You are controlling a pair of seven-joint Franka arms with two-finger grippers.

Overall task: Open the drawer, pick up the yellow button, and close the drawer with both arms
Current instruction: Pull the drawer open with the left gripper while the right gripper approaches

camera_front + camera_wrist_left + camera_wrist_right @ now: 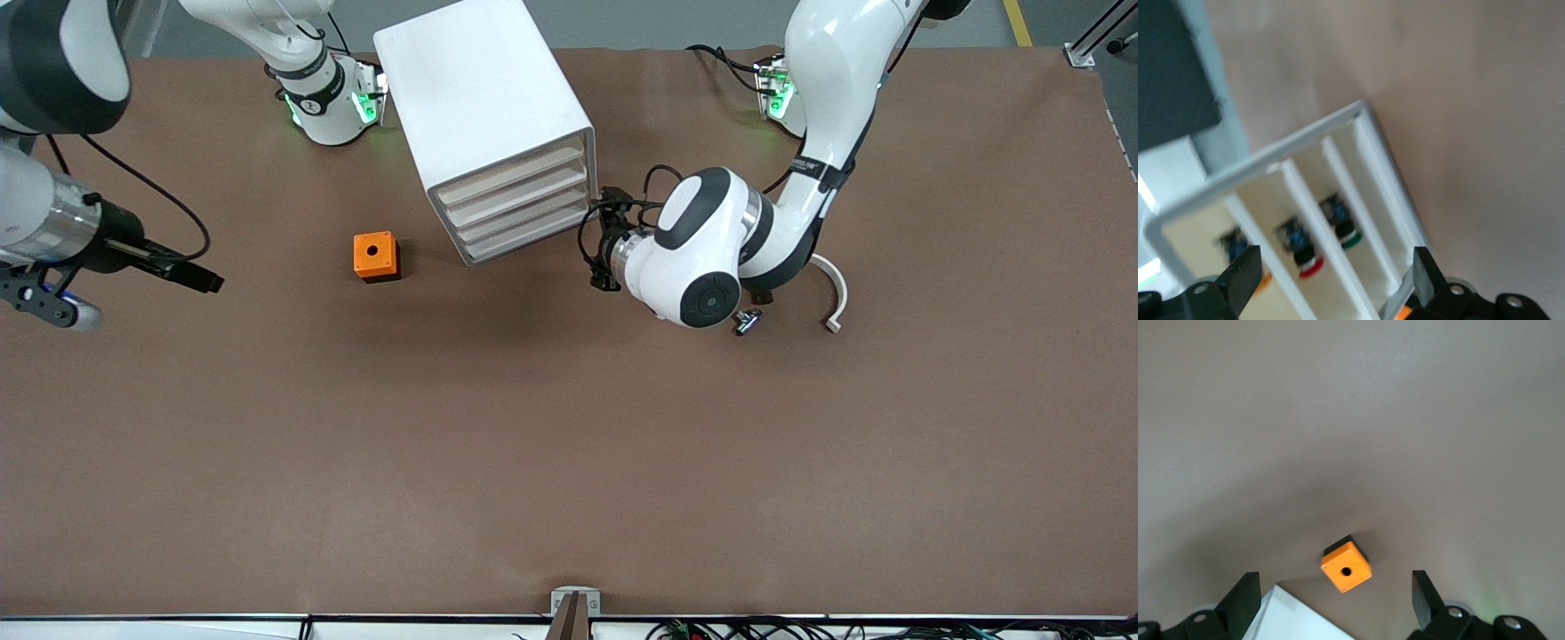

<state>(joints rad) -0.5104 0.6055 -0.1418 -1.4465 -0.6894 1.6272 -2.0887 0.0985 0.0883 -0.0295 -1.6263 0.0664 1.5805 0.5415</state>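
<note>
drawer (514,174), the top tray of the white cabinet (484,107), looks pushed in, level with the three trays under it. right gripper (116,267) hangs over the table (569,462) at the right arm's end, fingers wide apart and empty, well apart from the orange cube (375,256) standing beside the cabinet. left gripper (606,240) is just beside the cabinet's front, also wide apart and holding nothing, and its wrist view shows small buttons in the trays, one with an orange cap (1245,257).

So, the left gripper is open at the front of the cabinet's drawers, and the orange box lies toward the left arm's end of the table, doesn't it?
Not quite: the orange box lies toward the right arm's end, as the front view shows. The left gripper is indeed open at the front of the cabinet.
</note>
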